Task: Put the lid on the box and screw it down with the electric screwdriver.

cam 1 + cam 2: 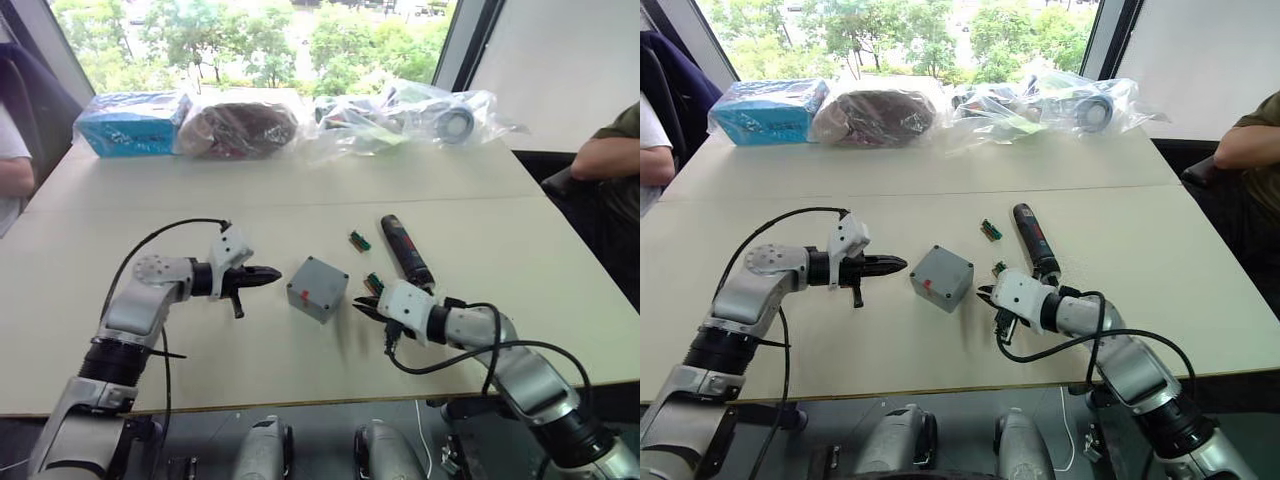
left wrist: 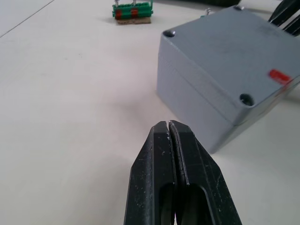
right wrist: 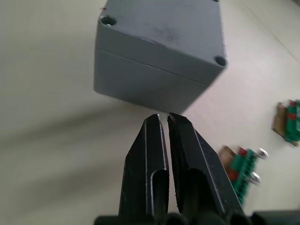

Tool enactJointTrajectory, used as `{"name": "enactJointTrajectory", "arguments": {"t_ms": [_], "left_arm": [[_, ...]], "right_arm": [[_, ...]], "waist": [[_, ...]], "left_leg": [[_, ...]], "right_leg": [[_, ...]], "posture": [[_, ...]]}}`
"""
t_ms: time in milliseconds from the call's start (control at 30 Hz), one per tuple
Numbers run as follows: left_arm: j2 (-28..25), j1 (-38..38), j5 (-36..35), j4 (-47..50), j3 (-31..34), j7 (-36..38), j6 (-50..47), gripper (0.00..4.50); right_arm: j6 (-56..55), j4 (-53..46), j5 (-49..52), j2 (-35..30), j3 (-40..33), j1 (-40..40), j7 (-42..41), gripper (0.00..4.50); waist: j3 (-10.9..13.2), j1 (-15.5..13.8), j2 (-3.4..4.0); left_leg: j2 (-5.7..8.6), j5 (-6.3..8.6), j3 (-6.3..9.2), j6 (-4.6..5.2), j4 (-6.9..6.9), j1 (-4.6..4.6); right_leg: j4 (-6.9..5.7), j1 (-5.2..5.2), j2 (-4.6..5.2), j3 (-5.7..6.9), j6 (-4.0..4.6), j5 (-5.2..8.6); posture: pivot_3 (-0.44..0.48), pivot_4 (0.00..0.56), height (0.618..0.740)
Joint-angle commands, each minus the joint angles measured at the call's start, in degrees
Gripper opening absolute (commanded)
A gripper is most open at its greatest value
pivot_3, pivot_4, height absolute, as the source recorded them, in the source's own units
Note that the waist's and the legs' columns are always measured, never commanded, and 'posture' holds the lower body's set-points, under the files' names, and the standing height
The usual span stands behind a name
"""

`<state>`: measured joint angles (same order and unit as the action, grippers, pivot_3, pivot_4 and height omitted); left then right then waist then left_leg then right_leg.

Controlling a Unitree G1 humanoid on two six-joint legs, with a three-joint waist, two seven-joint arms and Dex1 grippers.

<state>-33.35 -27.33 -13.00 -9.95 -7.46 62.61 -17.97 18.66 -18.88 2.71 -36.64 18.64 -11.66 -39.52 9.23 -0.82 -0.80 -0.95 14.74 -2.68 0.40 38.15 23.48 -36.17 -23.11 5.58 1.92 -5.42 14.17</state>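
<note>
Left eye view: the lid (image 1: 322,281) already sits on the box (image 1: 312,300), mid-desk (image 1: 520,250). The electric screwdriver (image 1: 405,250) lies just beyond the right hand (image 1: 362,307), long axis pointing away.

Wrist views: both hands pressed together, left hand (image 2: 168,129) empty.

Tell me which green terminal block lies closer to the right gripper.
The green terminal block right beside the right gripper; the other green block lies farther back, left of the electric screwdriver.

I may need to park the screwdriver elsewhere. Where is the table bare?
Bare: the near edge of the table in front of the box, and the middle strip behind it up to the bagged items. Crowded: right of the box, around the green terminal blocks and electric screwdriver.
</note>
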Motion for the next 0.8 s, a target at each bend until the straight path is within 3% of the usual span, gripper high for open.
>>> {"name": "enactJointTrajectory", "arguments": {"t_ms": [33,200,333,800], "left_arm": [[1.6,0.2,1.2,0.9,-1.4,-1.2,2.0,0.00],[2.6,0.9,1.3,1.1,-2.8,-0.5,1.9,0.00],[-0.1,4.1,-1.0,5.1,-2.5,2.9,-1.3,0.00],[-7.0,11.0,-5.9,17.1,2.1,4.2,-8.0,0.00]], "right_arm": [[1.3,-0.3,-2.0,2.1,0.4,-2.4,1.0,0.12],[0.8,1.9,-4.1,3.8,2.0,-4.9,-0.2,0.12],[-0.4,3.7,-4.8,5.1,4.0,-6.8,-2.2,0.12],[-1.5,6.0,-4.6,7.8,6.9,-9.5,-9.7,0.12]], "waist": [[0.0,0.1,0.00],[0.0,0.2,0.00],[0.0,0.5,0.01],[0.2,0.6,0.03]], "left_leg": [[0.00,0.00,-0.02,0.00,0.00,0.00],[-0.01,0.00,-0.04,0.00,-0.02,0.01],[-0.02,0.01,-0.07,0.00,-0.04,0.01],[-0.07,0.02,-0.06,0.00,-0.11,0.02]], "right_leg": [[0.02,0.00,0.01,-0.01,0.00,0.00],[0.01,-0.06,-0.02,-0.01,-0.01,0.00],[0.01,-0.09,-0.02,-0.01,0.00,0.00],[0.02,-0.16,0.00,-0.02,0.01,0.00]], "posture": [[0.000,0.150,0.740],[0.000,0.150,0.740],[0.000,0.150,0.740],[0.000,0.150,0.740]]}}
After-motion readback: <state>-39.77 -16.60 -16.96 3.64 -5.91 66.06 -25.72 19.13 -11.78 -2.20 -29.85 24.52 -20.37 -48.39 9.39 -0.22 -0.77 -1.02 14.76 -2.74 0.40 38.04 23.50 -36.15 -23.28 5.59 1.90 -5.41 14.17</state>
